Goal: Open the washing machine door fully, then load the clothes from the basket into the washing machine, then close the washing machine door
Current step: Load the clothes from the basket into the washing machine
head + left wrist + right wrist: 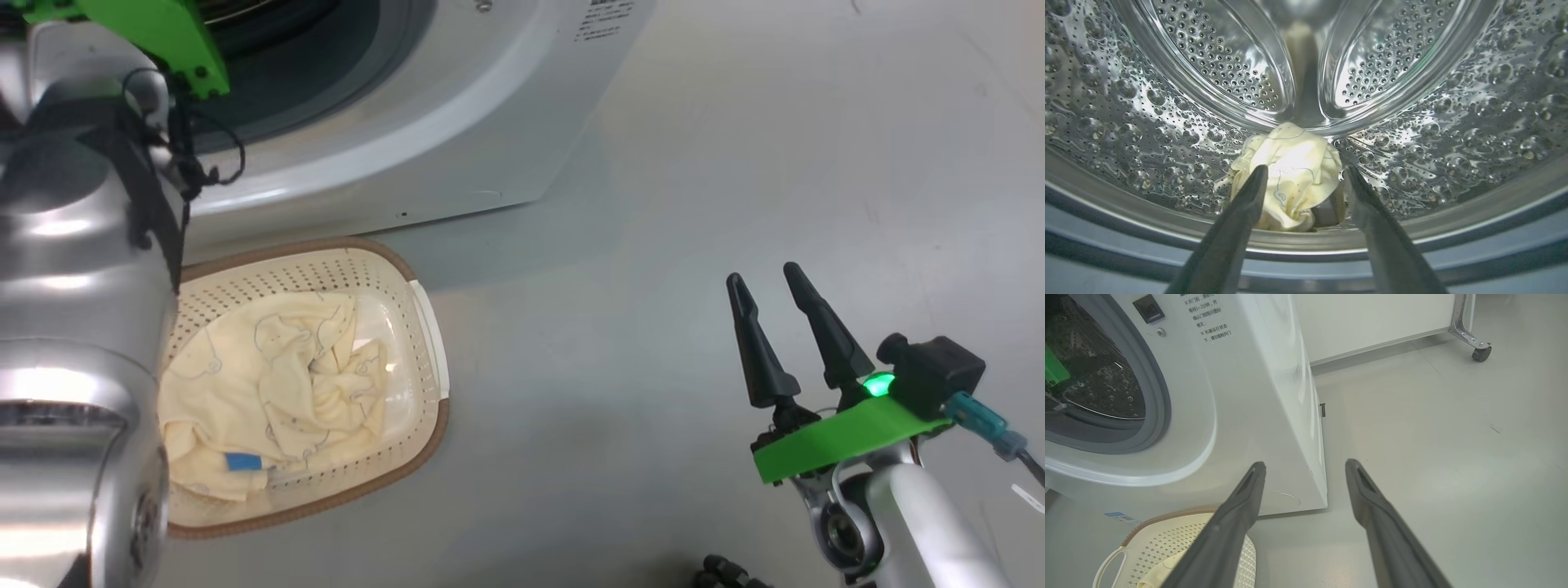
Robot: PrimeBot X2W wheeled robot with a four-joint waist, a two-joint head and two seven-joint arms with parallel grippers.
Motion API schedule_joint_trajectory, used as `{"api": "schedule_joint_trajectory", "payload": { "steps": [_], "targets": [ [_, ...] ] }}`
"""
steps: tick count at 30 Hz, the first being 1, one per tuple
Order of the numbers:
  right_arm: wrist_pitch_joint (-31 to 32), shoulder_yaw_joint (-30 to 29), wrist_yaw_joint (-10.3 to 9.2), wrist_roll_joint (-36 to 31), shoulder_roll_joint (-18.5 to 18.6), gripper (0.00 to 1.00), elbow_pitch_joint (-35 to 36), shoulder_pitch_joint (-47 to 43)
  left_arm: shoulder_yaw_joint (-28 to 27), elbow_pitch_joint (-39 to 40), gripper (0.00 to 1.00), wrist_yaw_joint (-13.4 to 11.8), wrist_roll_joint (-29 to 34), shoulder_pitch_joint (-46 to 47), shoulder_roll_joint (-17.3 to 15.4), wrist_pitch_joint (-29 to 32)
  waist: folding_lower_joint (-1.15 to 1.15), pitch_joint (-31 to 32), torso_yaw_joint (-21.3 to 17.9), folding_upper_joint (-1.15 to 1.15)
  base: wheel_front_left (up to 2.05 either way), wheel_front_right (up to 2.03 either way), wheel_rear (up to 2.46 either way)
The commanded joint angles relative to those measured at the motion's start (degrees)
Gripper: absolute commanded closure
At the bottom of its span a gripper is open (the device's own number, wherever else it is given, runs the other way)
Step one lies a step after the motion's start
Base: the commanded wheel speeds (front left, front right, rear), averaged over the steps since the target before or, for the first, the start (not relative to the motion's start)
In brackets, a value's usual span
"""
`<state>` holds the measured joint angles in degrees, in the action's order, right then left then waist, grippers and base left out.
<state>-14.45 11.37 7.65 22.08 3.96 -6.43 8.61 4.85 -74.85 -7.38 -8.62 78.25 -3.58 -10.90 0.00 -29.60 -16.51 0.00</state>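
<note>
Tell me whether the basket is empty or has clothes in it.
Not empty: crumpled cream-yellow clothes, with a small blue piece, lie inside the basket in the head view.

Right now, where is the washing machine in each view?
Head view: washing machine across the top, left of centre.
Left wrist view: its steel drum, seen from the opening, across the top and sides.
Right wrist view: its white front in the left half.
Shared landmark: the grey door seal ringing the opening.

basket [412, 343] on floor [735, 163] before washing machine [490, 98]; clothes [277, 367] in basket, cloth piece [1294, 163] in drum [1126, 122]
</note>
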Motion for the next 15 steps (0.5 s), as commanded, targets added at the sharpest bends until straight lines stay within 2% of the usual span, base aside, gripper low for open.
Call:
{"api": "schedule_joint_trajectory", "payload": {
  "steps": [1,8,15],
  "targets": [
    [-0.5,0.6,-0.16,-0.7,1.1,0.00,1.6,-0.4,-0.1,1.3,0.00,0.7,-0.5,-0.7,-1.3,-1.0,0.00,1.2,0.8,0.00,0.00,0.00,0.00],
    [-0.5,-1.2,-0.16,-1.4,1.3,0.00,2.1,-0.6,0.2,2.6,0.00,3.8,-2.3,-5.3,0.0,-3.4,0.00,3.7,3.3,0.00,0.00,0.00,0.00],
    [-0.5,-2.3,-0.16,-2.0,1.3,0.00,2.3,-1.2,1.4,9.4,0.00,7.1,-5.8,-12.6,0.7,-4.1,0.00,5.7,5.9,0.00,0.00,0.00,0.00]
  ]
}}
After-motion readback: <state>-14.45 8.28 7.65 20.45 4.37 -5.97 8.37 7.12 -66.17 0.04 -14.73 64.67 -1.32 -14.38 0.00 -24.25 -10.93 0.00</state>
